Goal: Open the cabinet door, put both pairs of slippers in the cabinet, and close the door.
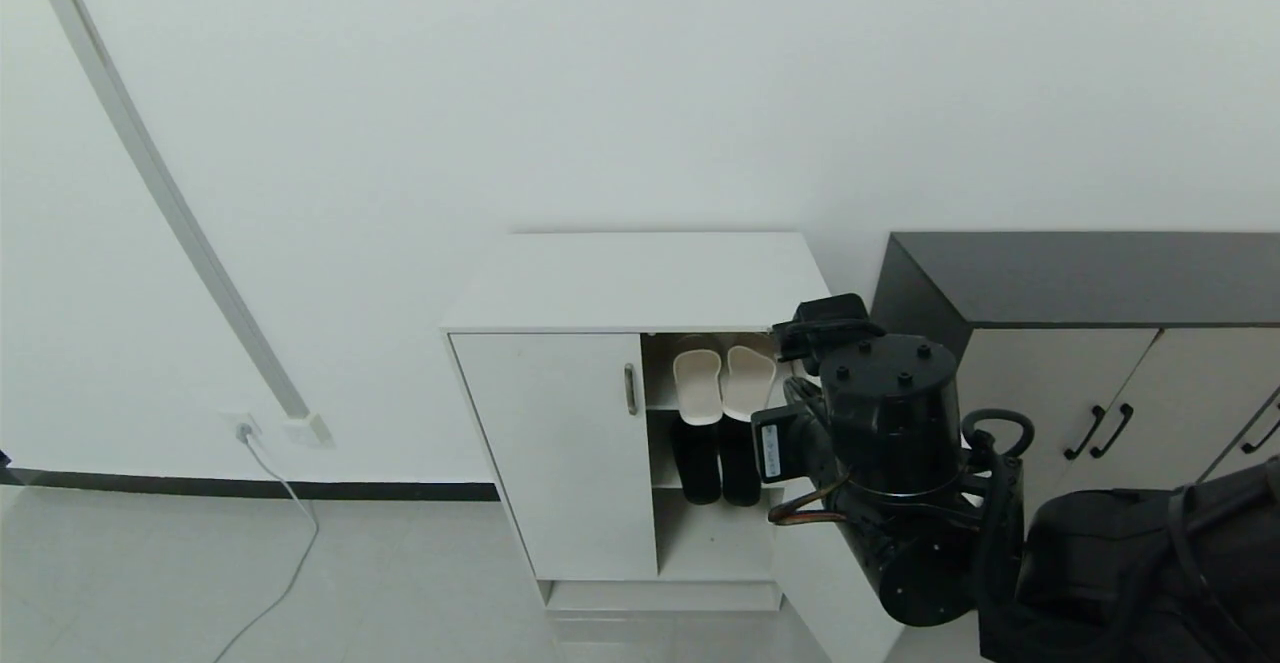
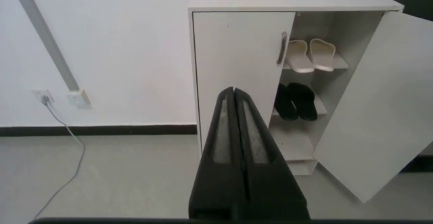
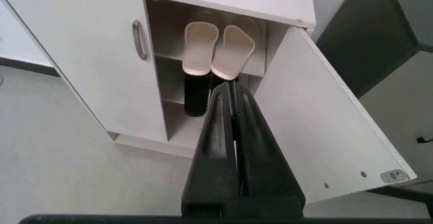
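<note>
Right end effector (image 3: 233, 95), fingers pressed together and empty, faces the white cabinet (image 1: 620, 283), whose right door (image 3: 318, 129) is open. White slippers (image 1: 722, 381) sit on the upper shelf, black slippers (image 1: 718, 458) on the shelf below. Left end effector (image 2: 234, 99) is likewise closed and empty. Pale tiled floor (image 1: 380, 583); white wall (image 1: 600, 93).

Bright, even, diffuse light; soft shadows; sharp.

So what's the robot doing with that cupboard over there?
The robot is putting slippers away in a boxy white cabinet. Its right-hand door hangs open; its left door is shut. A pair of cream-white slippers sits on the top shelf and a pair of black slippers on the shelf below. The right gripper and the left gripper are both shut and empty, so only closing the door seems left.
</note>
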Tool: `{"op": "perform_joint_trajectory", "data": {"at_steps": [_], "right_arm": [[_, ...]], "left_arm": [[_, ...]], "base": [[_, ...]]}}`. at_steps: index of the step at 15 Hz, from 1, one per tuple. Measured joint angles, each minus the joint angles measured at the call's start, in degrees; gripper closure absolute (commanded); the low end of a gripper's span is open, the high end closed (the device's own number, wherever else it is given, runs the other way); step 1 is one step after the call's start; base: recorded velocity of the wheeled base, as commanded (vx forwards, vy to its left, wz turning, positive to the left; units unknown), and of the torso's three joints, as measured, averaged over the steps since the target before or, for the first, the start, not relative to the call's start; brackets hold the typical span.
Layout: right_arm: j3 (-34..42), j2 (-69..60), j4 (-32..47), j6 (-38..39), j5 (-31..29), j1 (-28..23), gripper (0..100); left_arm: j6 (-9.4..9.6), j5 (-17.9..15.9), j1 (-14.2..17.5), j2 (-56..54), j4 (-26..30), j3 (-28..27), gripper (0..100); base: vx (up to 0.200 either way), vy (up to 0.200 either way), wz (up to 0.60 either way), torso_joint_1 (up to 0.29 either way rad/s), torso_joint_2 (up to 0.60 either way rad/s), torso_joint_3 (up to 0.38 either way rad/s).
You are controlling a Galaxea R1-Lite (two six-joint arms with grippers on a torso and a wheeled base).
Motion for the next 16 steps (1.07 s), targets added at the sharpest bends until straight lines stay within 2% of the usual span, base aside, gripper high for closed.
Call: {"op": "perform_joint_trajectory", "data": {"at_steps": [3,10,12,14,16], "right_arm": [[0.0,0.2,-0.1,0.0,0.1,-0.4,100],[-1.9,2.1,-0.3,-0.2,2.1,-5.0,100],[-4.2,2.7,0.0,0.0,5.8,-7.4,100],[-7.6,3.5,0.7,0.5,9.3,-11.1,100],[-12.1,4.6,4.9,0.8,10.1,-13.9,100]], "left_arm": [[-0.02,0.0,0.0,0.0,0.0,0.0,100],[0.02,0.0,0.1,0.0,0.0,0.0,100],[0.0,0.0,0.0,0.0,0.0,0.0,100],[0.0,0.0,0.0,0.0,0.0,0.0,100],[0.05,0.0,0.0,0.0,0.0,0.0,100]], "base": [[0.0,0.0,-0.6,0.007,0.0,0.004],[0.0,0.0,0.0,0.0,0.0,0.0],[0.0,0.0,0.0,0.0,0.0,0.0],[-0.2,0.0,0.0,0.005,0.0,-0.002],[-0.2,0.0,0.0,0.005,0.0,0.002]]}}
